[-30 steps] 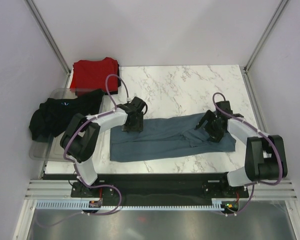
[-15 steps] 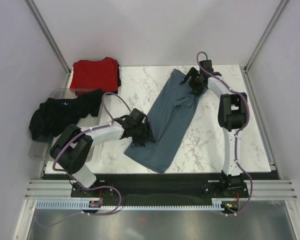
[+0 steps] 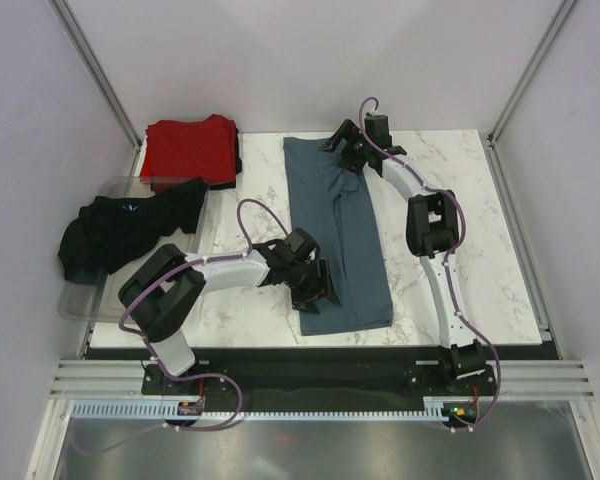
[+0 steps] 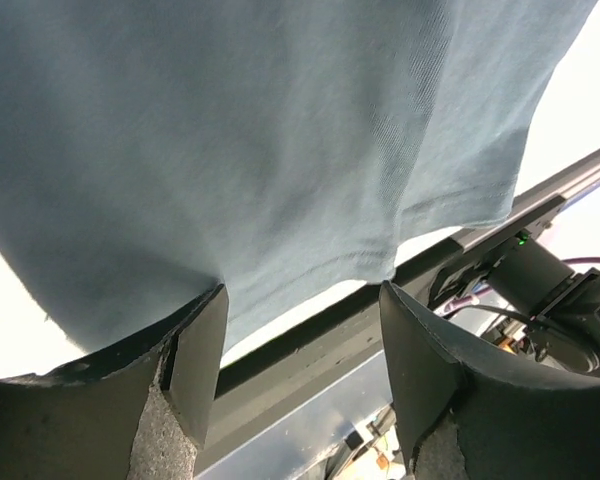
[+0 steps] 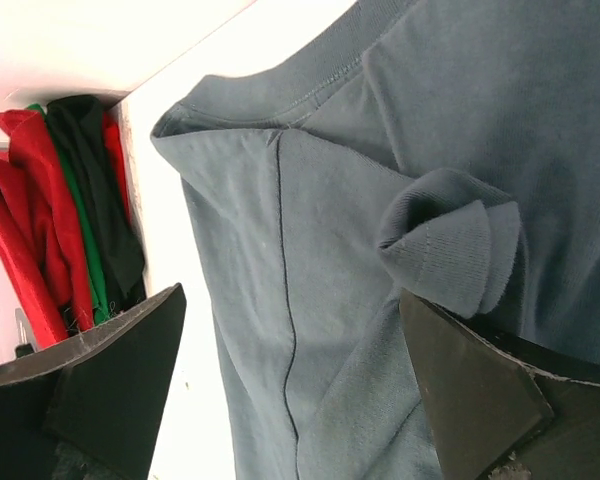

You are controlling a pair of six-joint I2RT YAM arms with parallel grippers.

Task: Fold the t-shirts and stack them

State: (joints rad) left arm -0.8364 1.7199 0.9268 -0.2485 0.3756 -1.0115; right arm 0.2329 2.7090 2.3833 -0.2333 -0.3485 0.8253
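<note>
Blue-grey t-shirt (image 3: 352,250) now lies 12-to-6, not 9-to-3, so folding's next; left gripper (image 3: 318,288) and right gripper (image 3: 342,150) look released, I think.

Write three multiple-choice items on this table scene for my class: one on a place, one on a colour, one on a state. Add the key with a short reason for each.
1. Where on the table does the red t-shirt lie?
A. far-left corner
B. near-right corner
C. the middle

2. What colour is the t-shirt spread out mid-table?
A. black
B. blue-grey
C. red

3. How do the jaws of the right gripper stand?
A. apart
B. shut empty
C. shut on cloth

Key:
1 A, it sits folded at the far-left corner.
2 B, its cloth is slate blue-grey in every view.
3 A, the right wrist view shows a wide gap, with the shirt lying between them.
</note>
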